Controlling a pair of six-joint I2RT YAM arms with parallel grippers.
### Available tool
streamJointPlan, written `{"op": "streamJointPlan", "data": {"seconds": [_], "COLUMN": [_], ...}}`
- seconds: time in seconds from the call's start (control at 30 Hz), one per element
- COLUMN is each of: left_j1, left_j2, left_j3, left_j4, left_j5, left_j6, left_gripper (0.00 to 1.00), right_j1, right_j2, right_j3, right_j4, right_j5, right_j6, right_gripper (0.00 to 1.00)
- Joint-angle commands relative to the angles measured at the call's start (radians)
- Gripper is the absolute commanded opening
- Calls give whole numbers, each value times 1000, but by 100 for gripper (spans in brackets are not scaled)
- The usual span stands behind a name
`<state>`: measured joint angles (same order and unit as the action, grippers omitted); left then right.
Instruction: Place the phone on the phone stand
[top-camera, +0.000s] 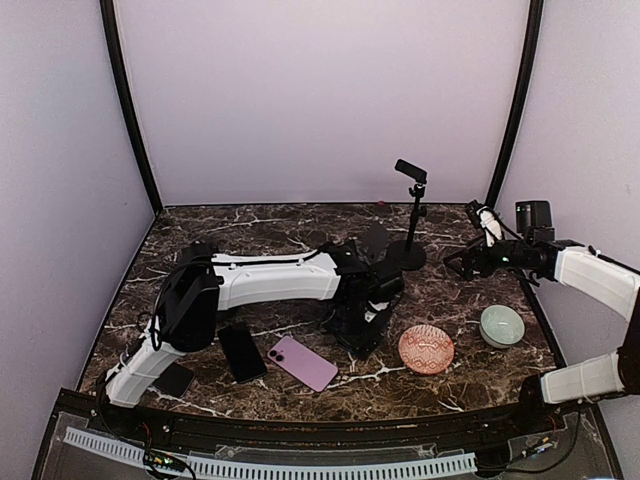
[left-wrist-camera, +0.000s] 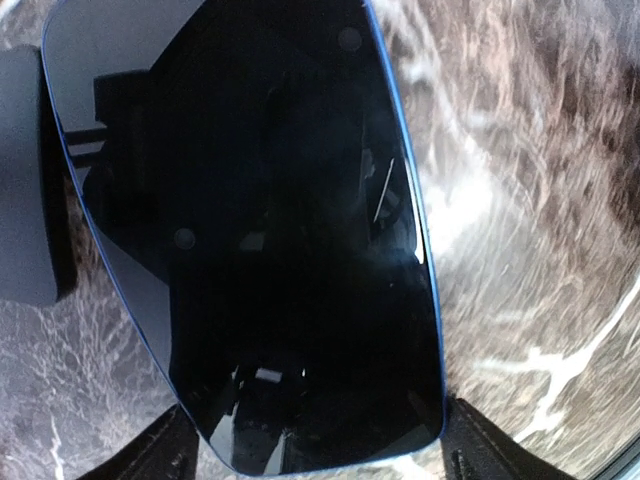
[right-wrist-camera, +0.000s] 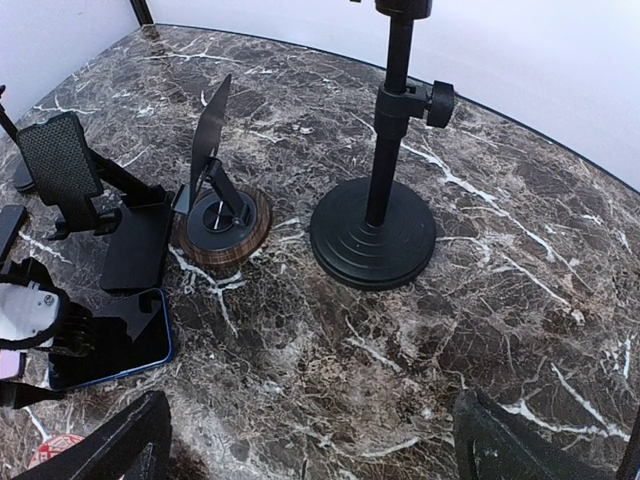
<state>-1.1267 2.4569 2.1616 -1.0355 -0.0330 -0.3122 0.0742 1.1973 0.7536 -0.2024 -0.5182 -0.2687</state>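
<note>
A blue-edged phone (left-wrist-camera: 250, 220) with a black screen fills the left wrist view. My left gripper (left-wrist-camera: 315, 450) is closing on its near end, one dark finger (left-wrist-camera: 165, 450) at each side edge. In the right wrist view the phone (right-wrist-camera: 115, 340) lies low, at or just above the marble, in front of a black folding phone stand (right-wrist-camera: 105, 215). In the top view the left gripper (top-camera: 362, 318) hides the phone. My right gripper (right-wrist-camera: 315, 455) is open and empty, hovering at the right (top-camera: 468, 260).
A round wood-based stand (right-wrist-camera: 220, 222) and a tall pole stand (right-wrist-camera: 372, 232) are behind the phone. A black phone (top-camera: 243, 352), a pink phone (top-camera: 302, 362) and a small dark block (top-camera: 173, 379) lie front left. A pink bowl (top-camera: 426, 349) and a green bowl (top-camera: 502, 325) sit front right.
</note>
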Motion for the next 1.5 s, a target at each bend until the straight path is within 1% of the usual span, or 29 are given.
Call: {"op": "streamJointPlan", "data": {"seconds": [0.0, 0.07, 0.2, 0.3, 0.37, 0.4, 0.47, 0.5, 0.53, 0.63, 0.87, 1.2, 1.23, 1.37, 1.47], "left_j1": [-2, -2, -2, -2, -2, -2, -2, -2, -2, 2, 24, 27, 28, 28, 28], "left_j2": [-24, -43, -111, -160, -172, -172, -172, -172, -171, -150, -81, -36, -32, -23, -18], "left_j3": [14, -10, -115, -179, -188, -181, -166, -160, -156, -111, -49, -32, -34, -43, -52], "left_j4": [-149, -168, -167, -155, -157, -159, -142, -124, -108, -84, -84, -114, -117, -122, -122], "left_j5": [29, 34, 65, 80, 81, 79, 71, 71, 75, 67, 81, 51, 52, 78, 90], "left_j6": [26, 35, 40, 42, 45, 47, 52, 56, 63, 58, 52, 61, 61, 63, 63], "left_gripper": [79, 75, 69, 66, 66, 70, 84, 97, 99, 99, 99, 96, 95, 82, 75], "right_j1": [7, 7, 7, 7, 7, 7, 9, 9, 9, 9, 9, 9, 9, 9, 9], "right_j2": [8, 8, 8, 11, 13, 14, 15, 15, 15, 15, 11, 14, 15, 14, 1], "right_j3": [26, 25, 25, 24, 26, 26, 26, 26, 26, 23, 21, 21, 22, 22, 29], "right_j4": [13, 12, 13, 13, 13, 12, 12, 13, 14, 14, 16, 15, 16, 13, 5], "right_j5": [9, 12, 14, 17, 17, 18, 19, 20, 20, 22, 27, 28, 29, 29, 25], "right_j6": [-9, -9, -9, -9, -9, -9, -9, -9, -8, -9, -9, -12, -12, -12, -13], "right_gripper": [98, 98, 98, 98, 99, 98, 98, 98, 99, 98, 99, 98, 98, 98, 98]}}
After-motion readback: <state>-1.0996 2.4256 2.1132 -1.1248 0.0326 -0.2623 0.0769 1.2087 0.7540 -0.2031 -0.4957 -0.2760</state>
